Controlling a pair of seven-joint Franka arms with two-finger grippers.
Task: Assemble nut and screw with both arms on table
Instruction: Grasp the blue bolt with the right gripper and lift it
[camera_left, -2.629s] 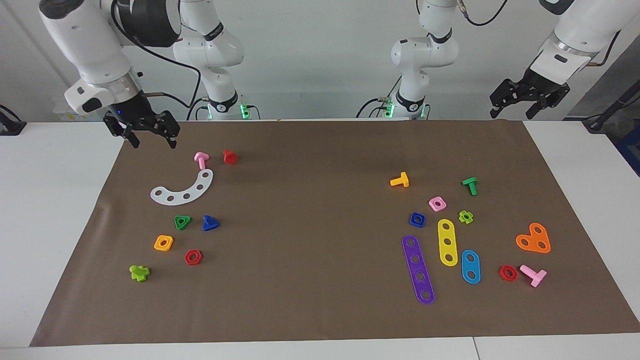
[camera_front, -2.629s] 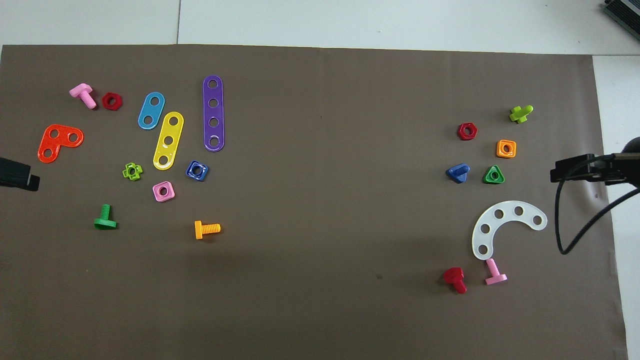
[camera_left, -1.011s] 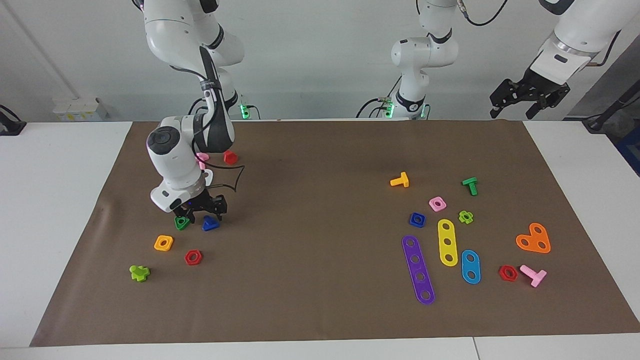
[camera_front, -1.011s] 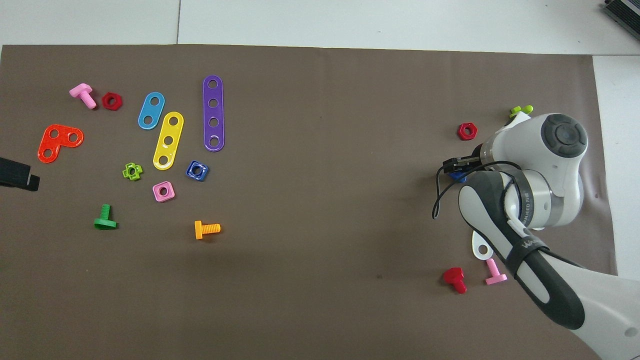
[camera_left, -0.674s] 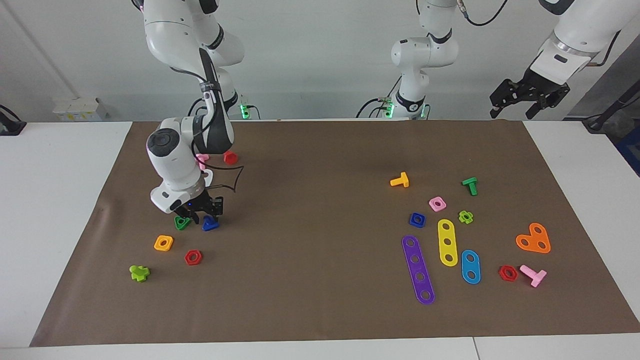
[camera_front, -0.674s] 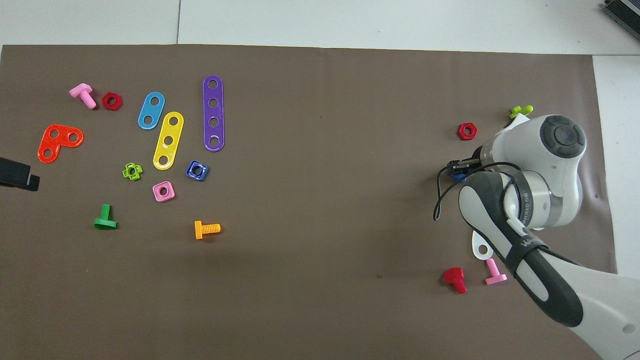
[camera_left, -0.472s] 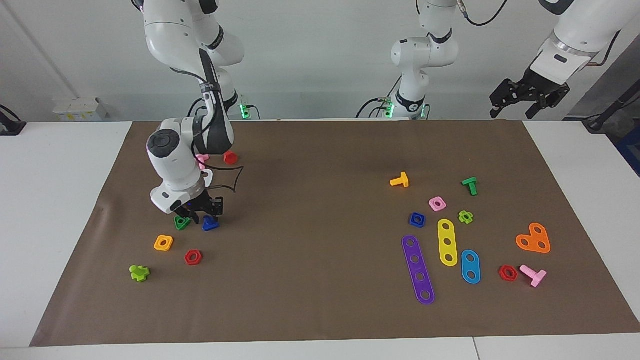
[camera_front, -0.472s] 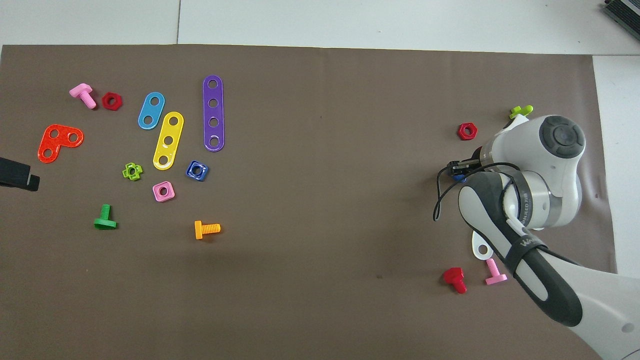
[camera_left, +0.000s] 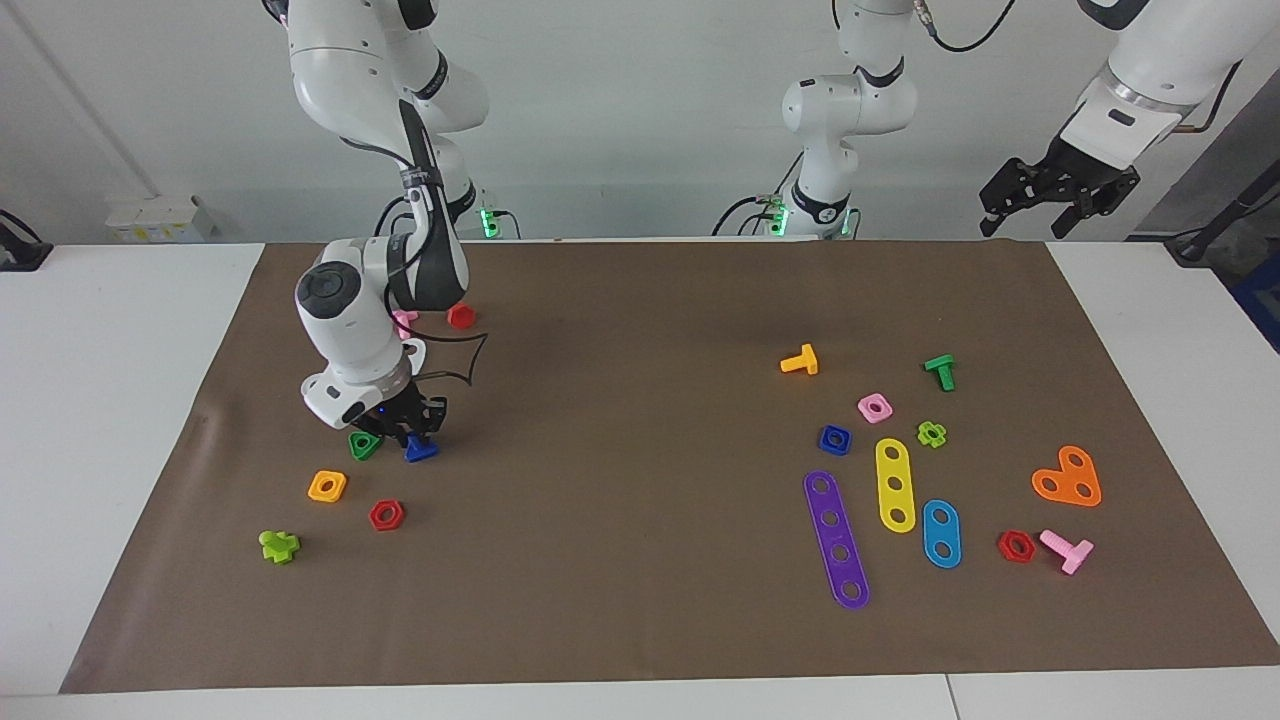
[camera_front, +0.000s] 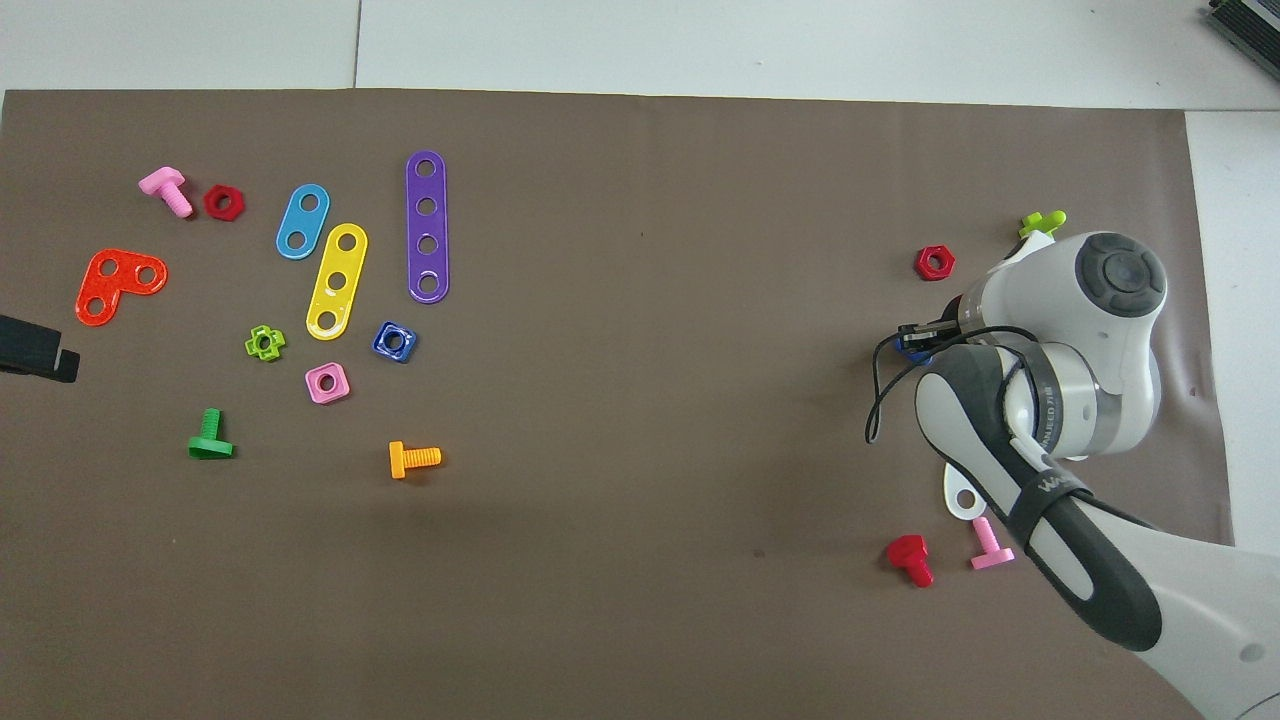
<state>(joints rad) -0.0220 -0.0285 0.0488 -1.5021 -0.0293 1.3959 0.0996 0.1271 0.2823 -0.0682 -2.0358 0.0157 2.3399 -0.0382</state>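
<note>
The screw (camera_left: 421, 450) is pinched by the right gripper (camera_left: 412, 432) at the mat, just beside the green triangular nut (camera_left: 364, 444), probably so it can be lifted. The nut (camera_left: 834, 439) lies among the strips, with open mat between. The left gripper (camera_left: 1055, 195) is spread and waits above the mat edge.

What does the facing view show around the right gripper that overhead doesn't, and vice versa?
Facing only: the right gripper down on the mat, shut on the screw, with the green triangular nut and orange square nut beside it. In the overhead view the right arm covers both nuts. Overhead only: nothing extra near the grip, just a sliver of the screw. Both: the blue nut untouched, and the left gripper waiting open.
</note>
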